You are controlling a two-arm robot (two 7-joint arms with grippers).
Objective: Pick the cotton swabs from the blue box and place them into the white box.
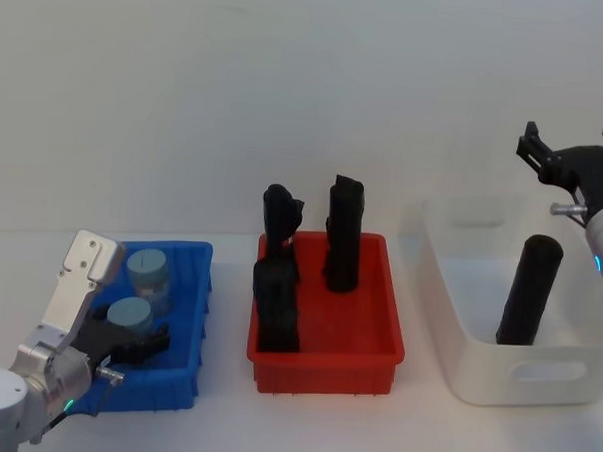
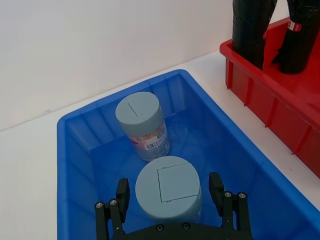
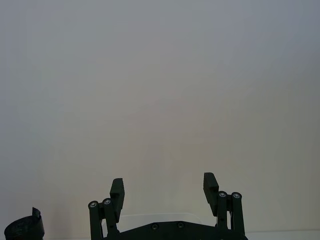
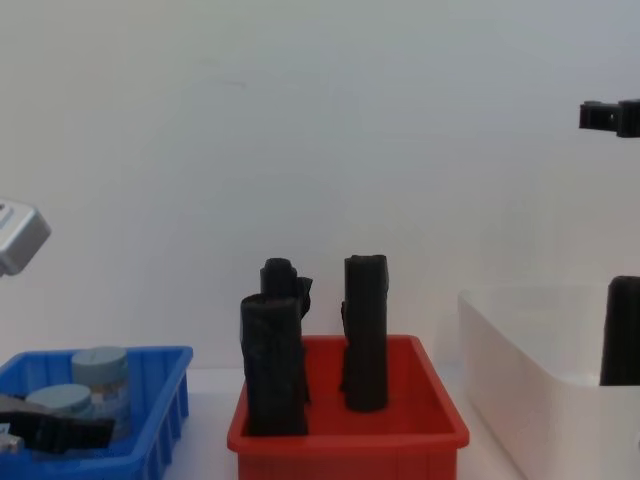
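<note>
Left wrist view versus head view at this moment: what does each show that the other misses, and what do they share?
Left wrist view adds the printed label on the far cotton swab jar and the left end effector open, fingers either side of the near jar with gaps. Head view adds the white box holding one black roll, with the right end effector open, raised high near it. Both share the blue box, both jars, the red bin.

white box partly off-frame
</note>
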